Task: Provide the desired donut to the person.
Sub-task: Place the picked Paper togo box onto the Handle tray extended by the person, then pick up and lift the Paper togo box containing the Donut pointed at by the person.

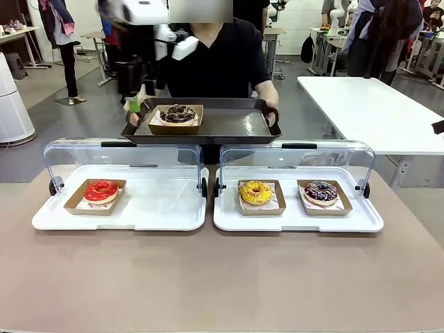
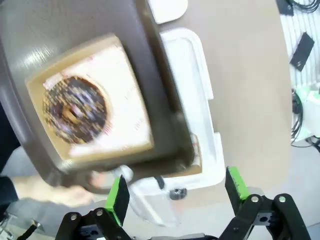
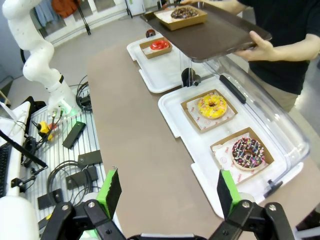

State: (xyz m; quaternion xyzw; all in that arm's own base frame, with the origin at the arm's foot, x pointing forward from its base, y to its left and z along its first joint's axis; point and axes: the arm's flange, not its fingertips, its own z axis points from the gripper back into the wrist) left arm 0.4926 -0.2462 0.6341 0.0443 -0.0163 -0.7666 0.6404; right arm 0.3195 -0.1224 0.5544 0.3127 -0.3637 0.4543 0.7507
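Right tool [image 3: 167, 196] hangs above the counter [image 1: 222, 277] edge, fingers apart, nothing in them. Mid-counter are two white serving trays with clear lids tipped back. The left serving tray [image 1: 166, 202] carries a red donut [image 1: 101, 191]. The right serving tray [image 1: 298, 225] carries a yellow donut [image 1: 255, 192] and, at its 3 o'clock, a sprinkled donut [image 1: 321, 191]. Beyond them the person [image 1: 215, 62] holds a dark tray [image 1: 236, 123] roughly level above the lids. The chocolate donut [image 1: 177, 113] sits in its card box at the tray's 9 o'clock end. Left tool [image 1: 135, 104] is just off that end, fingers wide apart, gripping nothing. My read: donut delivered, so we're at the clear-away step. Next move calls for a move off the tray toward 9 o'clock and a pull-back toward 6 o'clock, ending lower. Watch the tray's raised rim, the person's hand [image 2: 47, 189] right by the tool, and the left lid [image 1: 125, 158] underneath. Open room: the bare near half of the counter, and air above the tray at 12 o'clock.
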